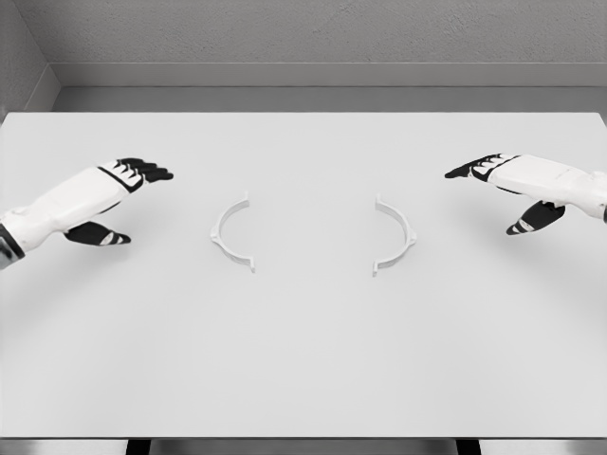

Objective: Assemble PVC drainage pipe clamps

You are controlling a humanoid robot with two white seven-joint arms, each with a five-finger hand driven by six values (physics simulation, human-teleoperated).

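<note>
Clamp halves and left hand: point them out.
left clamp half (224,233), head view, middle of its arc
right clamp half (406,230), head view, middle of its arc
left hand (121,194), head view, back of hand

1. The place is a bare simulated test space, not a lived-in room: every surface is rendered flat and evenly lit.
2. A plain white counter (303,360) fills most of the view.
3. Behind it stand plain grey walls (322,33) with a faint speckled texture, meeting in a corner at upper left.
</note>
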